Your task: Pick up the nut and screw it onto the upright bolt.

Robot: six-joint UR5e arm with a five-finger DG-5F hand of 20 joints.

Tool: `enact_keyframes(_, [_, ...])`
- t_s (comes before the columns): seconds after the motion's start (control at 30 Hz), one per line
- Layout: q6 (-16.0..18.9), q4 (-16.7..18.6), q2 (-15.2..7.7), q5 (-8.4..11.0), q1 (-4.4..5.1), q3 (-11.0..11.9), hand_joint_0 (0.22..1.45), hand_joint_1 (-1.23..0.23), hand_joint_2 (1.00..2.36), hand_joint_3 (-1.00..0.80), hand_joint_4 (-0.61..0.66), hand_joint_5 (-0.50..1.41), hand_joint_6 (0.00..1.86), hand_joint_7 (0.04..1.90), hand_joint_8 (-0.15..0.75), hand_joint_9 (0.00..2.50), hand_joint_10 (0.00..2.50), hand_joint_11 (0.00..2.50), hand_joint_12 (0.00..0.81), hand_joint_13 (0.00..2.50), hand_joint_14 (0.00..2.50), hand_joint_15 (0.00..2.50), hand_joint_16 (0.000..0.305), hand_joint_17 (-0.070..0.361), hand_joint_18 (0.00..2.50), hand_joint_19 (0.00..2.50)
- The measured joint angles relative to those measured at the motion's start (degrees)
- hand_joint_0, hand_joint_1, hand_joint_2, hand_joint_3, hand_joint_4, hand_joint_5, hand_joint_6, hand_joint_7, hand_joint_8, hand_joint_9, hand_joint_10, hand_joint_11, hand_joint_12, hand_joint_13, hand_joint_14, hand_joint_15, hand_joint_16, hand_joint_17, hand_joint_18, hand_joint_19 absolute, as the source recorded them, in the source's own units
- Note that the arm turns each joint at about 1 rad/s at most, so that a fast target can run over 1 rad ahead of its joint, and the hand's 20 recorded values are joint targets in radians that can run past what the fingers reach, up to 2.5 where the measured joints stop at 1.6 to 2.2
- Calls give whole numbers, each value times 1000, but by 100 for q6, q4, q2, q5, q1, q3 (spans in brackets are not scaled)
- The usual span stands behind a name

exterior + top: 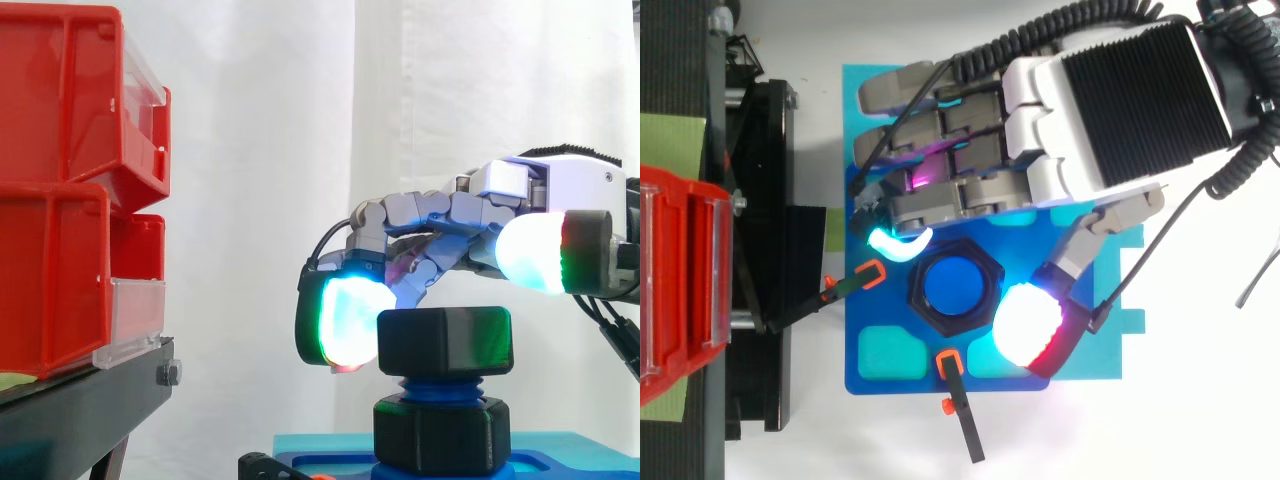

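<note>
A black hex nut (445, 340) (924, 312) sits on top of the upright blue bolt (440, 386) (955, 287), whose round blue end shows through the nut's hole. My hand (440, 215) (970, 140) hovers over and around it. A bent fingertip (345, 320) glowing green-white hangs against the nut's left side. The thumb pad (535, 250) (1030, 325) glows white and red at the nut's other side, slightly higher than the nut's top face. The nut stands between them without a firm pinch.
A second black hex collar (440, 435) sits lower on the bolt, above the blue base plate (880, 300). Two black clamps with orange tips (868, 275) (950, 365) hold the plate. Red bins (60, 200) on a black stand rise at the left.
</note>
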Motion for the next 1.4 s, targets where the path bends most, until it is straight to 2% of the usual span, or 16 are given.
enact_keyframes(0.27, [3,10,0,-66,-123,0,507,-110,1000,-500,154,-45,629,1380,270,872,0,0,218,671,0,0,21,48,381,0])
enact_keyframes(0.4, [5,36,1,-125,-179,0,507,-110,1000,-500,179,-29,518,1514,270,874,0,0,216,668,0,0,21,48,376,0])
enact_keyframes(0.43, [7,44,1,-136,-190,0,507,-109,1000,-500,189,-31,501,1495,268,873,0,0,218,667,0,0,22,49,373,0])
enact_keyframes(0.63, [19,140,1,-236,-246,1,502,-106,1000,-500,255,-68,504,1158,262,874,0,0,223,669,0,0,22,50,367,0])
enact_keyframes(0.73, [31,212,3,-273,-259,26,500,-107,1000,-500,250,-88,504,949,256,869,0,0,224,660,0,0,23,51,369,0])
enact_keyframes(0.77, [38,244,2,-292,-261,52,499,-107,1000,-500,251,-90,504,930,256,867,0,0,223,660,0,0,23,51,365,0])
enact_keyframes(0.83, [48,284,1,-337,-241,103,498,-107,1000,-500,211,-101,503,813,241,845,0,0,221,651,0,0,23,52,361,0])
enact_keyframes(0.93, [53,331,-1,-366,-196,144,496,-106,1000,-500,198,-110,502,739,235,828,0,0,222,641,0,0,24,54,356,0])
enact_keyframes(1.17, [54,435,-4,-342,-43,156,493,-103,1000,-500,197,-117,502,684,227,810,0,0,224,624,0,0,25,56,344,0])
enact_keyframes(1.4, [47,449,-88,-103,130,158,492,-106,1000,-500,197,-120,502,702,228,802,0,0,226,623,0,0,25,56,342,0])
